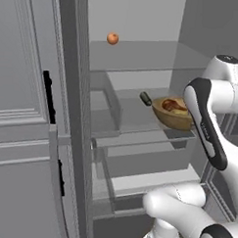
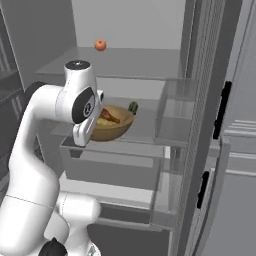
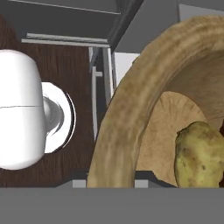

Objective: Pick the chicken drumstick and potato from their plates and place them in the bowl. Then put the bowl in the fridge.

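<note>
**A:** Where is the wooden bowl (image 1: 176,118)?

**B:** Inside the open fridge (image 1: 138,58), held by the gripper at the front edge of the middle glass shelf (image 2: 145,131). In the left base view it shows at the right of the shelf, partly behind the white arm (image 1: 209,120). In the right base view it shows at the left, just beyond the arm's forearm.

**A:** And the food?

**B:** Both pieces lie in the bowl. The chicken drumstick (image 1: 171,104) shows as a reddish-brown shape on the lighter inside, and the potato (image 3: 200,154) lies beside it, a yellowish-olive lump that comes up large at the lower right of the hand view.

**A:** What about the gripper?

**B:** The hand is right at the bowl's rim, which sweeps as a broad tan arc through the middle of the hand view. The jaws stand apart, with the rim between them.

**A:** Anything else in the fridge?

**B:** A small dark green object (image 2: 133,106), too small to name, lies on the middle shelf just behind the bowl. A round orange-red fruit (image 1: 112,38) rests on the shelf above, far back. The fridge door (image 1: 27,136) with black bar handles (image 1: 48,96) stands open at the left in the left base view.
</note>
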Tool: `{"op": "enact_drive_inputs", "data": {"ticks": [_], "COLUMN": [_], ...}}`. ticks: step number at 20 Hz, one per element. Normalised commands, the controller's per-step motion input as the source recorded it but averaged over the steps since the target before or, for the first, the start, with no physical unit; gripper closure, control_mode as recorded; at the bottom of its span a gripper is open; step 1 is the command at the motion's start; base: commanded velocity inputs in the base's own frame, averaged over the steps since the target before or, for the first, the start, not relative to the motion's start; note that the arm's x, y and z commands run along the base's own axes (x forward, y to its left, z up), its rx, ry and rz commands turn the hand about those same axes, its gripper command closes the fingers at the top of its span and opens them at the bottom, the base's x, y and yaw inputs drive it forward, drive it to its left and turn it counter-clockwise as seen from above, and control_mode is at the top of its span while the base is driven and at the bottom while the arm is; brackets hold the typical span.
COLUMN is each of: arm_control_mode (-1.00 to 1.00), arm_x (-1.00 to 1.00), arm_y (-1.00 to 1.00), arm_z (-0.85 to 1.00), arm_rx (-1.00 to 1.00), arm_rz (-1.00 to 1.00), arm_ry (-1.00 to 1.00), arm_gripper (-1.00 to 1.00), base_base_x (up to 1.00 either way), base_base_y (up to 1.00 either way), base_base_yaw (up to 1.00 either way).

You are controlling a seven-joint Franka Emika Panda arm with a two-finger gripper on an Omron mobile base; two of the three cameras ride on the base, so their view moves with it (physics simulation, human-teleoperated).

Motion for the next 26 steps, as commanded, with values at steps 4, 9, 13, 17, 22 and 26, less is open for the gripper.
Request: {"op": "enact_drive_inputs", "data": {"ticks": [4,9,13,17,22,26], "arm_control_mode": [1.0,1.0,1.0,-1.0,-1.0,-1.0], "arm_x": [0.0,0.0,0.0,0.03,0.42,0.97], "arm_y": [0.0,0.0,0.0,0.07,0.44,0.09], "arm_z": [0.0,0.0,0.0,-0.34,-0.64,-0.48], "arm_rx": [0.0,0.0,0.0,-0.01,-0.01,0.03], "arm_rz": [0.0,0.0,0.0,0.05,0.16,0.21], "arm_ry": [0.0,0.0,0.0,0.0,0.0,0.0], "arm_gripper": [1.0,1.0,1.0,1.0,1.0,1.0], "base_base_x": [0.65,0.42,0.05,0.08,0.0,0.0], "base_base_y": [0.03,0.02,0.0,0.0,0.0,0.0], "base_base_yaw": [-0.08,0.0,0.0,0.0,0.0,0.0]}}
